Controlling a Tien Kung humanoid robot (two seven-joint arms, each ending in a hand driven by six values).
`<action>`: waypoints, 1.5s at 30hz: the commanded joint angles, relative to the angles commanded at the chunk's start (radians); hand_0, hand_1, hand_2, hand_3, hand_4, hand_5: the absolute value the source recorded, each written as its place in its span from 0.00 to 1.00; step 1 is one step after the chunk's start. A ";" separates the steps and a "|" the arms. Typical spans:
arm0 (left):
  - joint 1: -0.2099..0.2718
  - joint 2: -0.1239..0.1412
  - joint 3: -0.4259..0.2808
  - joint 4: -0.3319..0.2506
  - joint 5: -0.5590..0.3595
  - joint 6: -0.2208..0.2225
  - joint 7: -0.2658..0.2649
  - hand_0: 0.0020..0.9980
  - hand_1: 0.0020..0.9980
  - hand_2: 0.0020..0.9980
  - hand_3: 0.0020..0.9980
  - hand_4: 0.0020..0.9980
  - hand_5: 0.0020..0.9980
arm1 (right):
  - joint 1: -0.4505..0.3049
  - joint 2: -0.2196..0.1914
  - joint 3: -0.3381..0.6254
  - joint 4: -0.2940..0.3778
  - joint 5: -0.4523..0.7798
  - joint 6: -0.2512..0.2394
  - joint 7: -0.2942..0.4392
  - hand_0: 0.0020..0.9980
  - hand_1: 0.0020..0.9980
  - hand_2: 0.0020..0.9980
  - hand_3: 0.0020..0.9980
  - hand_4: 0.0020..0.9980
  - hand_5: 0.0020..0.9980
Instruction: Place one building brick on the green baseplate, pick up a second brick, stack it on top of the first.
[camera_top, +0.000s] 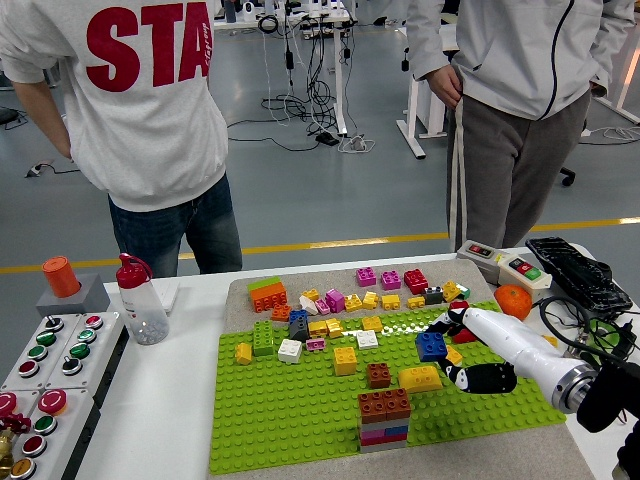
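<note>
The green baseplate (290, 420) covers the middle of the table and carries many loose bricks. My right hand (447, 358) reaches in from the right, low over the plate's right half. It is shut on a blue brick (431, 346), held between the upper fingers and the black thumb (482, 378). The blue brick hangs just above a yellow brick (419, 378) and to the right of a small brown brick (378, 375). A stack topped by a brown brick (384, 404) stands near the plate's front edge. My left hand is out of view.
A button panel (45, 365), a red-capped bottle (140, 300) and an orange ball (513, 300) stand around the plate. A black keyboard (578, 272) and cables lie at the right. Two people stand behind the far edge, hands off the table.
</note>
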 joint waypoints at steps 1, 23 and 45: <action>0.000 0.000 0.000 0.000 0.000 0.000 0.000 0.66 0.68 0.70 0.58 0.30 1.00 | 0.002 0.000 -0.005 0.000 -0.006 -0.001 -0.004 0.89 0.76 0.75 0.56 0.45 0.12; -0.003 0.003 -0.002 0.000 0.003 -0.003 0.002 0.66 0.68 0.70 0.58 0.30 1.00 | 0.064 0.000 -0.087 0.000 0.093 0.018 -0.092 0.90 0.76 0.76 0.57 0.45 0.14; 0.002 0.002 -0.011 0.000 0.015 -0.005 0.004 0.66 0.68 0.70 0.58 0.30 1.00 | 0.032 0.024 -0.086 -0.080 -0.024 -0.013 -0.076 0.90 0.76 0.76 0.57 0.47 0.16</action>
